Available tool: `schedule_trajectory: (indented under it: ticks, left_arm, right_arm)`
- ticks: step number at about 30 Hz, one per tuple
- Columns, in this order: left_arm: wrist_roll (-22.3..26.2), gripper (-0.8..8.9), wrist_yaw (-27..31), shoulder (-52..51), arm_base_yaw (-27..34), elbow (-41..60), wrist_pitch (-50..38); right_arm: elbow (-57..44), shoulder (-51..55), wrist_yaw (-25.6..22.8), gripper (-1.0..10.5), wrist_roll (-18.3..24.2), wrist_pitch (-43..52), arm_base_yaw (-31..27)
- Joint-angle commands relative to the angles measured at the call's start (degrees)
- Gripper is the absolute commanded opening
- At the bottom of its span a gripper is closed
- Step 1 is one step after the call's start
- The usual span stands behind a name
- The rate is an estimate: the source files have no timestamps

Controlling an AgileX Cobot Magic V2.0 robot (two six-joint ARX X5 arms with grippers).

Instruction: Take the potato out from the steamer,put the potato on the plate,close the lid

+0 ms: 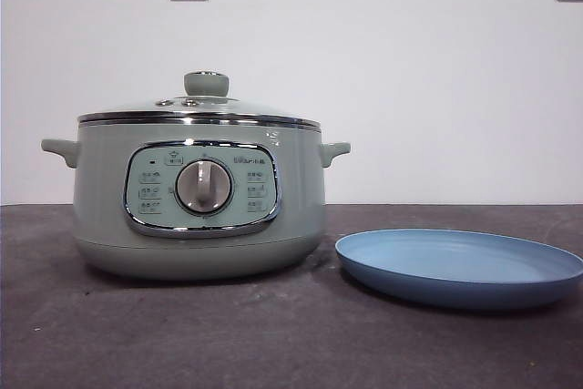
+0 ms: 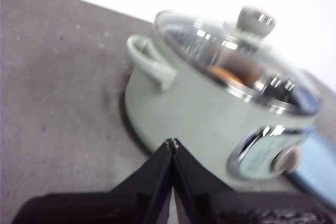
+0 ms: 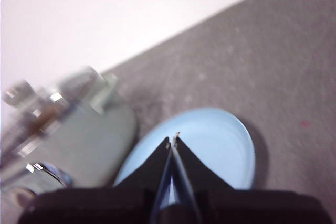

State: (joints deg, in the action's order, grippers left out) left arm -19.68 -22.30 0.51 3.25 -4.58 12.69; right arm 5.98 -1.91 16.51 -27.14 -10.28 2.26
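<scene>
Two closed, empty grippers hang above a grey tabletop: the left gripper (image 2: 172, 142) nearer the sage-green steamer (image 1: 200, 198), whose chrome-rimmed glass lid (image 1: 199, 108) covers the brown-orange potato (image 2: 231, 74); the right gripper (image 3: 173, 139) points toward the bare light-blue plate (image 1: 460, 266) beside the pot.

A: What carries everything?
B: A dark grey, speckled table (image 1: 273, 334).
A: And directly on it?
B: The steamer (image 1: 196, 198), toward nine o'clock in the front view, and the plate (image 1: 460, 266) at about four o'clock, just beside the steamer's base, apparently not touching.
</scene>
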Motion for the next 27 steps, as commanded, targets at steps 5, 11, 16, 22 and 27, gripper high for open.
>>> schedule_trajectory:
  ticks: [5,11,16,22,27]
  left_arm:
    - [-1.33,-0.08,-2.16,4.55,0.09,-9.77,5.31]
    - [2.58,-0.08,-10.51,13.46,0.09,-19.41,8.41]
    - [9.40,-0.08,-16.48,21.44,0.09,-27.96,14.78]
    - [17.57,-0.08,-24.22,28.96,0.02,-37.13,24.55]
    - [25.03,-0.09,-25.83,32.65,-0.63,-43.45,34.77]
  right_arm:
    - [10.47,-7.34,4.96,-0.1,-0.83,-0.90,0.20]
    - [23.98,-18.84,10.47,-0.1,7.82,-12.20,0.66]
    - [36.09,-28.89,15.39,-0.1,16.90,-24.59,1.51]
    - [49.83,-39.23,20.41,-0.1,27.71,-40.48,3.21]
    - [56.59,-44.06,21.05,-0.1,34.47,-50.03,4.90]
